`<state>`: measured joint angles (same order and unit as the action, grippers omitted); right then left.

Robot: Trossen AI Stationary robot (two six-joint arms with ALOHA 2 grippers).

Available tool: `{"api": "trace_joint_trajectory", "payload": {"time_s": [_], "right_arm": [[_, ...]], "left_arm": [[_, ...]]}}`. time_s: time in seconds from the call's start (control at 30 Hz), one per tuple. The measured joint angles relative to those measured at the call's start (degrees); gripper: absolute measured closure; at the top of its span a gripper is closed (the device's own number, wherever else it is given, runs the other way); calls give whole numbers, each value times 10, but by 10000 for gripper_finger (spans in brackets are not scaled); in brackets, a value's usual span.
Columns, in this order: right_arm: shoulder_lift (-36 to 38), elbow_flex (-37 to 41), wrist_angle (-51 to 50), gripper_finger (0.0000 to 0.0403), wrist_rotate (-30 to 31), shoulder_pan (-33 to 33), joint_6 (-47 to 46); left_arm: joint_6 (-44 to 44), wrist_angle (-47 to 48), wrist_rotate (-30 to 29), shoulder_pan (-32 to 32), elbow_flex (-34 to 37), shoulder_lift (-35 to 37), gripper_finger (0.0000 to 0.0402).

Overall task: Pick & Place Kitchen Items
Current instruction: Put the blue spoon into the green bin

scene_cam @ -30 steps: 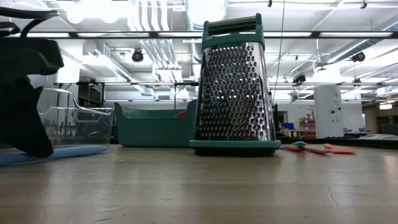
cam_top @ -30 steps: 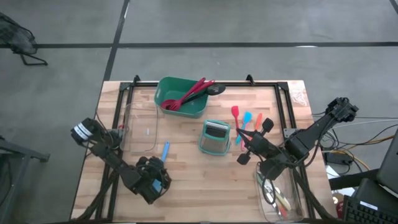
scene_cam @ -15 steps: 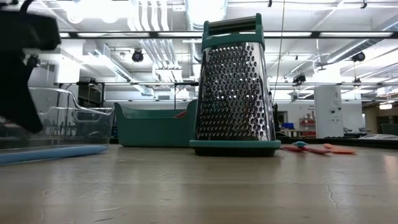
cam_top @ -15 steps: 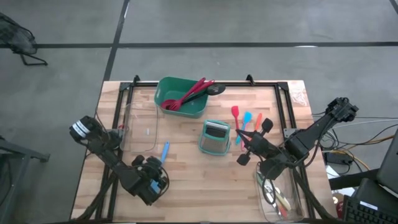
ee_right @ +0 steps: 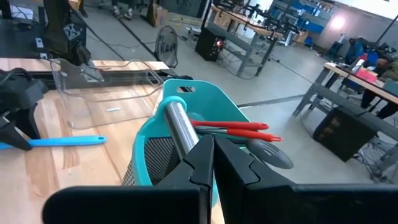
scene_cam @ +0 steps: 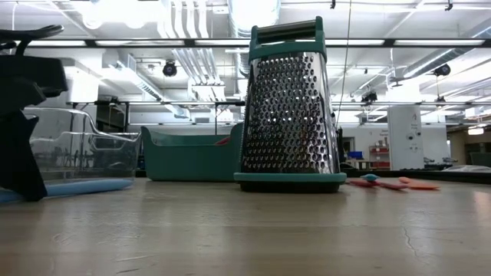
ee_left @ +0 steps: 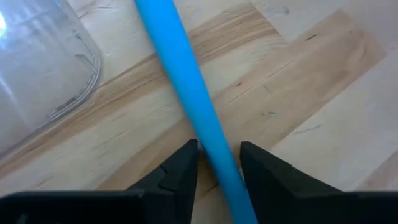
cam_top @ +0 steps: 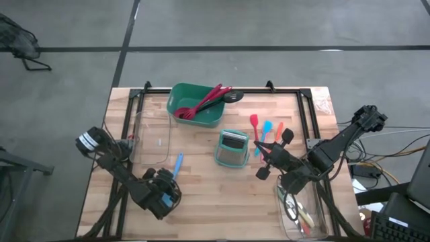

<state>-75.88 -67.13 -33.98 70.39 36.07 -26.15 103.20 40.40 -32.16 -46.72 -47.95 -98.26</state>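
The left wrist view alone shows the left gripper (ee_left: 219,165) with its fingers straddling the blue spoon (ee_left: 186,93), not clenched; the spoon lies flat on the wooden table (cam_top: 201,202) beside a clear tray (cam_top: 151,134) at the far left. From above: two trays, one green tub (cam_top: 191,101) holding red spoons (cam_top: 208,99), one box grater (cam_top: 232,148), three small spatulas (cam_top: 267,129). The right gripper (ee_right: 213,163), fingers pressed together, hovers right of the grater. Beyond is a workshop with a grey floor.
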Motion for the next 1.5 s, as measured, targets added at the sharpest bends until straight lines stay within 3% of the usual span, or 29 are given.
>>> {"api": "trace_joint_trajectory", "payload": {"time_s": [0.23,0.57,0.83,1.2,1.33,1.5], "right_arm": [[0,1,1,394,0,0,0],[0,1,1,394,-1,0,0],[0,3,4,394,-1,0,0],[0,3,5,394,-4,0,0],[0,3,6,394,-4,0,0],[0,3,17,394,-4,0,0]], "left_arm": [[-25,-38,-3,1,24,0,357],[-77,-30,-44,1,-7,1,357],[-136,6,-90,2,-54,30,401],[-147,8,-131,9,-60,61,385],[-215,-17,-154,42,-60,59,349],[-305,-80,-148,89,-58,45,275]]}}
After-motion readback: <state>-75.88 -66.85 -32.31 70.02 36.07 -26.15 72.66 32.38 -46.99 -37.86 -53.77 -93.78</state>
